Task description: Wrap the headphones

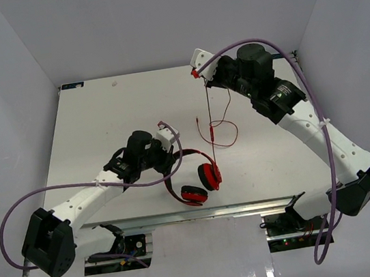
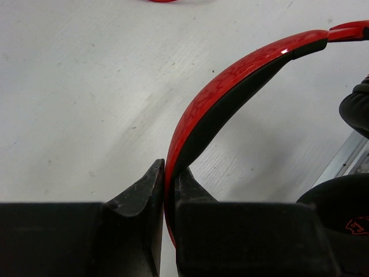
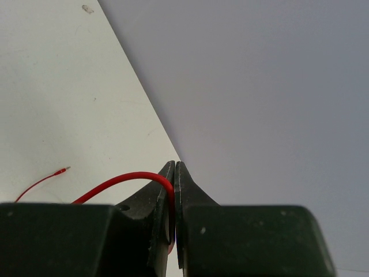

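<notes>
Lower left, nearest you: left arm base point(image 1: 48, 242). Left of centre: left gripper point(image 1: 165, 160), jaws narrowed tight on the headband point(image 2: 230, 86). Lower centre: headphones point(image 1: 209, 175), red cups low over the table point(image 1: 100, 123). Centre: cord point(image 1: 208, 107), hanging straight down. Upper centre: right gripper point(image 1: 196, 73), raised, pinched closed on your cord.

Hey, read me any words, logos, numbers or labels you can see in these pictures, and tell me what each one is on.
No text can be read in any view.
Red mark on the black ear cup of the headphones: cut off by the frame edge, too blurred to read.
Teal strip at the far left corner of the table: too small to tell.
Cord: no lettering.
</notes>
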Robot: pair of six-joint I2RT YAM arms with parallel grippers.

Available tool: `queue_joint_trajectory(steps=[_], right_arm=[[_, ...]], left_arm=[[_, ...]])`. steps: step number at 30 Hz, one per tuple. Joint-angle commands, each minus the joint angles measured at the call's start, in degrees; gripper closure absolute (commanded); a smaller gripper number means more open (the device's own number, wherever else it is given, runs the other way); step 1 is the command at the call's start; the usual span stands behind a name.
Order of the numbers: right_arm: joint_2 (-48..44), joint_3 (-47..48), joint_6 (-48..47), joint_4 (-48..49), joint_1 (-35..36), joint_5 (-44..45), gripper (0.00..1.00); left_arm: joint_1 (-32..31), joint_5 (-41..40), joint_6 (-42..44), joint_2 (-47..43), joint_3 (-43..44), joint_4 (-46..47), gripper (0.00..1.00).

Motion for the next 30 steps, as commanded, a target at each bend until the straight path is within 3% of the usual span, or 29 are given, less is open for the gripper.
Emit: queue_joint_trajectory(steps=[1, 20, 30], right_arm=[[1.41, 1.89, 1.16, 5.28, -0.04, -0.37, 0.92], [8.07, -4.89, 3.29, 8.41, -6.7, -0.37, 0.92], [8.47, -11.39, 9.27, 8.24, -11.81, -8.35, 0.92]], left_arm=[[-2.17, 3.92, -0.66, -0.1, 3.41, 1.82, 1.0], [-7.49, 3.54, -1.72, -6.46, 6.93, 0.75, 1.0], [-8.36, 5.64, -4.89, -11.72, 11.3, 1.63, 1.0]])
